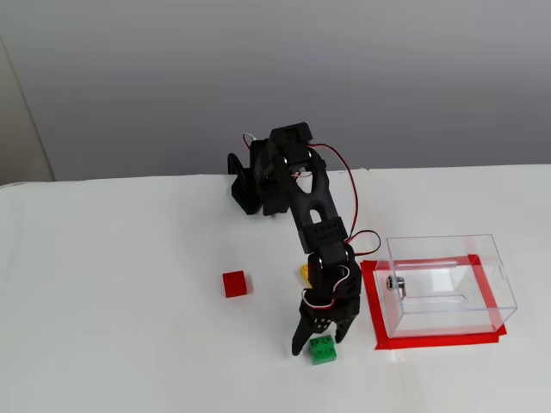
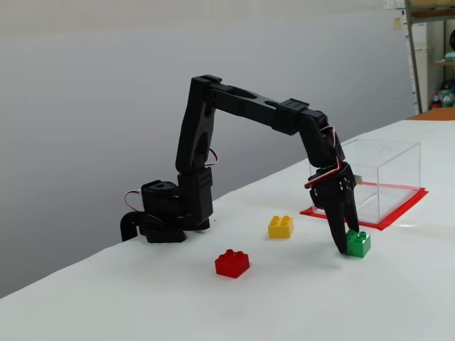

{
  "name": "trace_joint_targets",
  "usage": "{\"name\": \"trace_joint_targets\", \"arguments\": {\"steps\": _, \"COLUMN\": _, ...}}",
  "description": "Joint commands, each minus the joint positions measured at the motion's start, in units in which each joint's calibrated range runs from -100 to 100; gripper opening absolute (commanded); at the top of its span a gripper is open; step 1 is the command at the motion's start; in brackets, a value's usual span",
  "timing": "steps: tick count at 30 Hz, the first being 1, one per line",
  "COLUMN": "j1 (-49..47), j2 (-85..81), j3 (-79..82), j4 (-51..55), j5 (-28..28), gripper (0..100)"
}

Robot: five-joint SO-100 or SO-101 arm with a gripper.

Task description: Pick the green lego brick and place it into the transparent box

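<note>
Green lego brick (image 1: 323, 349): set on the table (image 1: 129, 327), near edge, left of the transparent box (image 1: 448, 284).
Handling: judged light, rigid, smooth; best gripped across opposite flat sides.
Claw (image 1: 312, 341): spread, straddling the brick; contact apparently not made.

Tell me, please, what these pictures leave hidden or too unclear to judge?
- Whether the gripper touches the green brick: its fingers straddle the brick, the contact too small to see in both fixed views.
- The yellow brick: mostly hidden by the arm in the higher fixed view.
- The metal fitting on the box: too small to identify.
</note>
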Motion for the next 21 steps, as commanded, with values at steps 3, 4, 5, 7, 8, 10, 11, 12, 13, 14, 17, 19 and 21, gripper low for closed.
{"name": "trace_joint_targets", "arguments": {"steps": 3, "j1": 0.2, "j2": -0.3, "j3": -2.6, "j4": -2.2, "j5": 0.3, "gripper": 34}}
{"name": "trace_joint_targets", "arguments": {"steps": 4, "j1": 0.2, "j2": -0.3, "j3": -2.6, "j4": -2.6, "j5": 0.3, "gripper": 34}}
{"name": "trace_joint_targets", "arguments": {"steps": 5, "j1": 0.1, "j2": -0.2, "j3": -2.6, "j4": -2.8, "j5": 0.3, "gripper": 34}}
{"name": "trace_joint_targets", "arguments": {"steps": 7, "j1": 0.1, "j2": 0.0, "j3": -2.5, "j4": -3.2, "j5": 0.2, "gripper": 34}}
{"name": "trace_joint_targets", "arguments": {"steps": 8, "j1": 0.1, "j2": 0.4, "j3": -2.5, "j4": -3.5, "j5": 0.3, "gripper": 34}}
{"name": "trace_joint_targets", "arguments": {"steps": 10, "j1": 0.1, "j2": 1.4, "j3": -2.5, "j4": -3.5, "j5": 0.4, "gripper": 34}}
{"name": "trace_joint_targets", "arguments": {"steps": 11, "j1": 0.1, "j2": 1.8, "j3": -2.5, "j4": -3.5, "j5": 0.4, "gripper": 34}}
{"name": "trace_joint_targets", "arguments": {"steps": 12, "j1": 0.1, "j2": 2.2, "j3": -2.5, "j4": -3.5, "j5": 0.4, "gripper": 34}}
{"name": "trace_joint_targets", "arguments": {"steps": 13, "j1": 0.1, "j2": 2.4, "j3": -2.5, "j4": -3.5, "j5": 0.3, "gripper": 34}}
{"name": "trace_joint_targets", "arguments": {"steps": 14, "j1": 0.1, "j2": 2.4, "j3": -2.5, "j4": -3.5, "j5": 0.3, "gripper": 34}}
{"name": "trace_joint_targets", "arguments": {"steps": 17, "j1": 0.0, "j2": 2.4, "j3": -2.5, "j4": -3.5, "j5": 0.3, "gripper": 33}}
{"name": "trace_joint_targets", "arguments": {"steps": 19, "j1": 0.0, "j2": 2.4, "j3": -2.5, "j4": -3.5, "j5": 0.4, "gripper": 33}}
{"name": "trace_joint_targets", "arguments": {"steps": 21, "j1": 0.0, "j2": 2.4, "j3": -2.5, "j4": -3.5, "j5": 0.4, "gripper": 33}}
